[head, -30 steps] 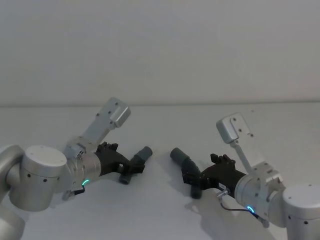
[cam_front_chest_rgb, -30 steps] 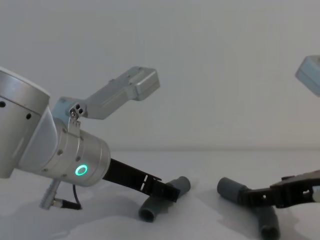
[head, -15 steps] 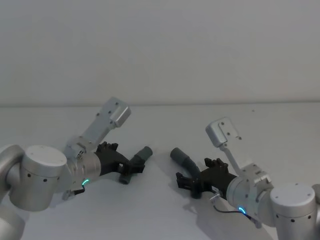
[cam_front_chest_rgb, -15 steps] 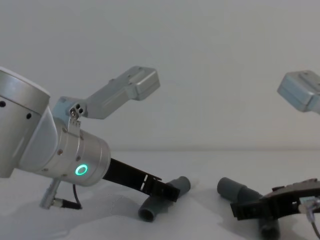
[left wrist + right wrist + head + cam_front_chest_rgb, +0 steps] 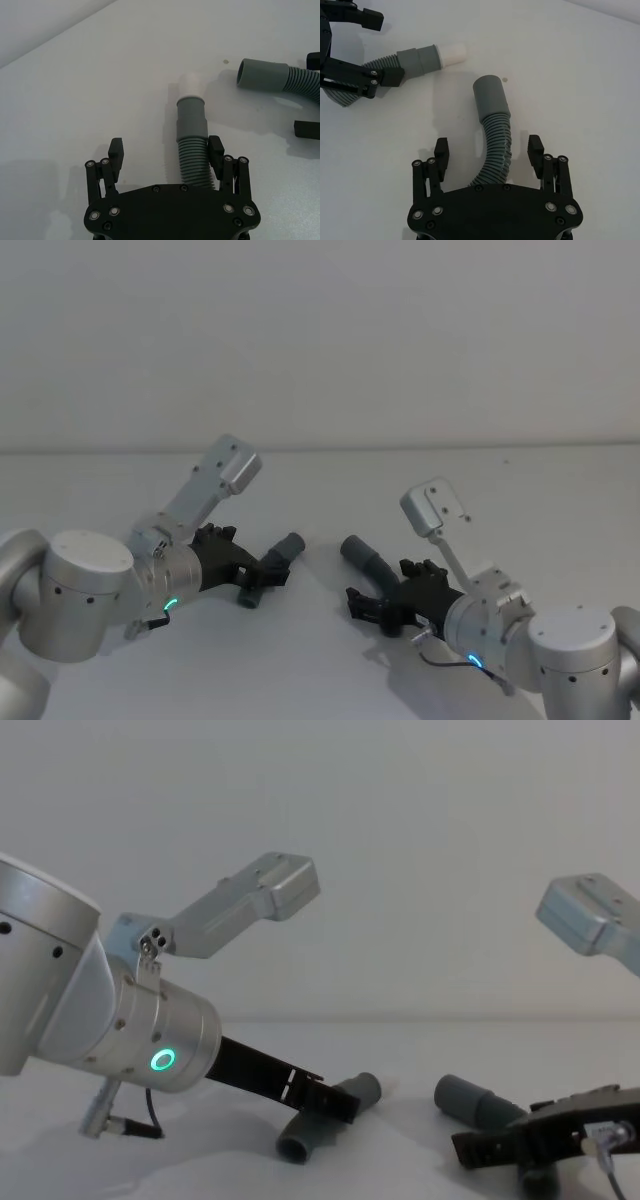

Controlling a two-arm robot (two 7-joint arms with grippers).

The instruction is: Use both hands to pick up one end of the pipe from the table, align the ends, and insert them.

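**Right pincer swings round to straddle its hose; nothing gripped yet**

Head view: over the last second the right pincer [image 5: 375,607] has turned and dropped low to the counter [image 5: 320,670]. Its fingers are now spread at the bend of the grey-socket piece [image 5: 362,555]. The left pincer [image 5: 262,575] has not budged from the white-tipped piece [image 5: 285,548].

Left wrist view: the left pincer stands wide open. The ribbed middle of the white-tipped piece lies between its fingers, against one and clear of the other. The white tip [image 5: 190,84] lies out past the fingertips.

Right wrist view: the right pincer gapes just as wide. The ribbed hose runs up between its fingers and touches neither. The socket [image 5: 489,90] lies beyond the fingertips, near the white tip but apart from it.

Chest view: both pieces rest on the counter, with a gap between their ends.

To my eye the right arm has just lined up its approach. Both pincers must close before anything can be lifted or aligned.
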